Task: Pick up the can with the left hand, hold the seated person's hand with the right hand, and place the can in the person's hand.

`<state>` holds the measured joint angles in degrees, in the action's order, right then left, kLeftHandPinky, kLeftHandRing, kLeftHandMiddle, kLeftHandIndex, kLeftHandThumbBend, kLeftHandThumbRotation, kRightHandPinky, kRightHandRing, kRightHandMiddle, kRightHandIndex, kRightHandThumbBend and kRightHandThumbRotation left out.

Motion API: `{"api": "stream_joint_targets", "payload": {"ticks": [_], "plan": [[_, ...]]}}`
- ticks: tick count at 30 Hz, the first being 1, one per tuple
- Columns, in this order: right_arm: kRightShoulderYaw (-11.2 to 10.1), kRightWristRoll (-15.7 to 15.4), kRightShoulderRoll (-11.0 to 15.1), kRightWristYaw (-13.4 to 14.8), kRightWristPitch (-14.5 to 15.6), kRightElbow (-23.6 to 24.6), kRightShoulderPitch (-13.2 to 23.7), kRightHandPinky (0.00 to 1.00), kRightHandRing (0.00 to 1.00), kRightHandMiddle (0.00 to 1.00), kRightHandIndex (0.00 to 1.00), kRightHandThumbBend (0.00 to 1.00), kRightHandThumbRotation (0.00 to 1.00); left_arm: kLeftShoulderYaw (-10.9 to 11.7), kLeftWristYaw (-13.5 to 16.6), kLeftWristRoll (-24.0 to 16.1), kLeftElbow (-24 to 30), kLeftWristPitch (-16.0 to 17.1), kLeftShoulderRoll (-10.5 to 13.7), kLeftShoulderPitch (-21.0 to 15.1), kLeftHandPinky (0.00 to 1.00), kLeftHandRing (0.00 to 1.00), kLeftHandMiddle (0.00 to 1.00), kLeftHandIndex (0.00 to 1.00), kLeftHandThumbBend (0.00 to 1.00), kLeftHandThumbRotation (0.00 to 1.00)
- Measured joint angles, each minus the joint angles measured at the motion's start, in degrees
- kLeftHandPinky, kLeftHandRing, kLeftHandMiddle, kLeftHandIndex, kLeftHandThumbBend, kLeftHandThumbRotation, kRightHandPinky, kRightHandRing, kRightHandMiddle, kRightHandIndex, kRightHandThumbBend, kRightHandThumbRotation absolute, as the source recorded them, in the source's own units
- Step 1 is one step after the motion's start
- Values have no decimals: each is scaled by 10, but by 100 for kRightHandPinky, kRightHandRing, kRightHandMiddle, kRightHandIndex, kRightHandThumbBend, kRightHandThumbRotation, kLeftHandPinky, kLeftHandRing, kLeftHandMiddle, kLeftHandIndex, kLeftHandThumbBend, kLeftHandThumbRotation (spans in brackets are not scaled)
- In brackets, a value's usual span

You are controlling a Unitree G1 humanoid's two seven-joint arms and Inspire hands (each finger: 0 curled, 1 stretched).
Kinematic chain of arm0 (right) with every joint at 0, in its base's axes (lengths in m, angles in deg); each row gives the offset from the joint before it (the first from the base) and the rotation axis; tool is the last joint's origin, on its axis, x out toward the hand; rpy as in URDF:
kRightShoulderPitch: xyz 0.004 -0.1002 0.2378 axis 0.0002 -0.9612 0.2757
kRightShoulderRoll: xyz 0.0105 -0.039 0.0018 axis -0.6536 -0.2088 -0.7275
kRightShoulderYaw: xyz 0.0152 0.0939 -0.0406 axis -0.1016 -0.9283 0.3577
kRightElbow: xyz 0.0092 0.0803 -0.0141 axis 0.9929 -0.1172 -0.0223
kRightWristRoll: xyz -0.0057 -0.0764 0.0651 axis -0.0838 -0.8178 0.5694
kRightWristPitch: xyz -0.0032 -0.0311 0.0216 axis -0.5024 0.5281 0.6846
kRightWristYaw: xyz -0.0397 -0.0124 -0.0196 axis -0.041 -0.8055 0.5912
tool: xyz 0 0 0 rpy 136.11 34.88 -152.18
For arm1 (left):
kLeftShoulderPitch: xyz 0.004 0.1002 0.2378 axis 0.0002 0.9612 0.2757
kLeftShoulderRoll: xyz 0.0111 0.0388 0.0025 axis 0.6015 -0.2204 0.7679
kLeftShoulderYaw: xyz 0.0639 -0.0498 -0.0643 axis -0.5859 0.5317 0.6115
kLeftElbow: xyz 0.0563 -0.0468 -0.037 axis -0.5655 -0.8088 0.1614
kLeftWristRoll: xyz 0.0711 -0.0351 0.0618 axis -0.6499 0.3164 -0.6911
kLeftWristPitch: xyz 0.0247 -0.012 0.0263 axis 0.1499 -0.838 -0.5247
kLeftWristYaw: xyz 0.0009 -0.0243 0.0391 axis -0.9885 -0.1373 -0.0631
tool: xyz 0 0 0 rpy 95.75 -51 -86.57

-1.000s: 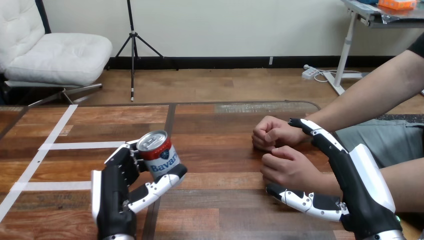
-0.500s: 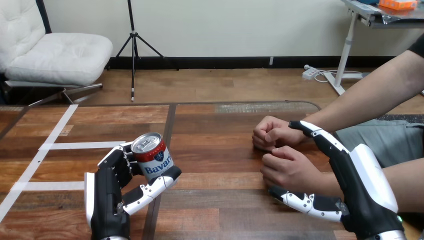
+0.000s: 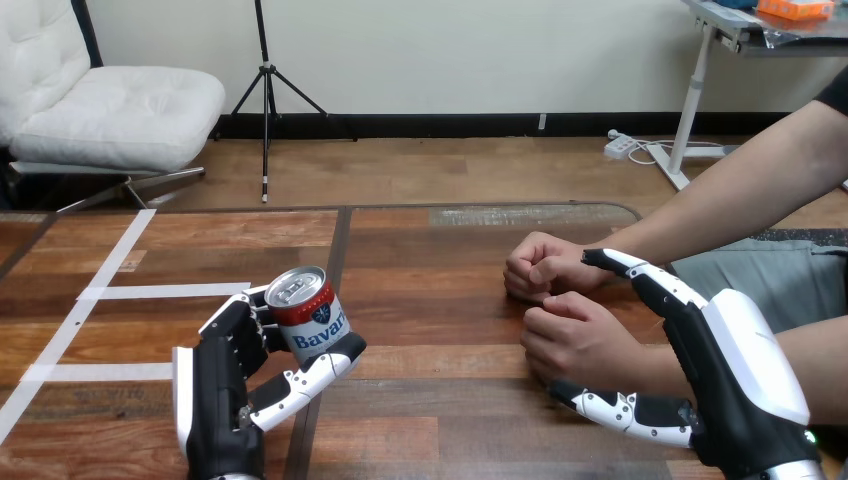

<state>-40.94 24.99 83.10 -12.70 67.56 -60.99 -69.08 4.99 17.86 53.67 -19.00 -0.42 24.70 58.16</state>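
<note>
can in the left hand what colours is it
The can has a silver top, a red band and a white body with blue print; head view.

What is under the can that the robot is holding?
The left hand has its thumb lying across the lower edge of the can, with the table below. The thumb covers the can's bottom, but the can is held clear of the table.

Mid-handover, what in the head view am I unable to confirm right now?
1. Head view: contact between the right robot hand and the person's nearer wrist, hidden by the hand's own back.
2. Head view: base of the can, covered by the left robot hand; the can itself is lifted clear of the table.
</note>
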Motion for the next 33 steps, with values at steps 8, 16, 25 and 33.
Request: {"api": "stream_joint_targets", "payload": {"ticks": [8,16,25,33], "plan": [[-2,-24,21,-9,19,8,4,85,86,85,83,77,24,-1,1,-8,0,0,-4,0,53,45,47,56,59,0],[-5,-51,44,-36,54,24,10,85,86,84,83,80,23,-2,11,-29,0,2,-5,0,52,45,48,56,59,0],[-12,-68,67,-77,102,59,14,84,84,83,81,84,18,-3,7,-21,0,5,-8,-1,49,45,48,56,58,0],[-15,-101,86,-110,145,91,14,82,83,82,79,88,13,-4,8,-22,0,12,-9,0,46,44,48,56,58,0]]}}
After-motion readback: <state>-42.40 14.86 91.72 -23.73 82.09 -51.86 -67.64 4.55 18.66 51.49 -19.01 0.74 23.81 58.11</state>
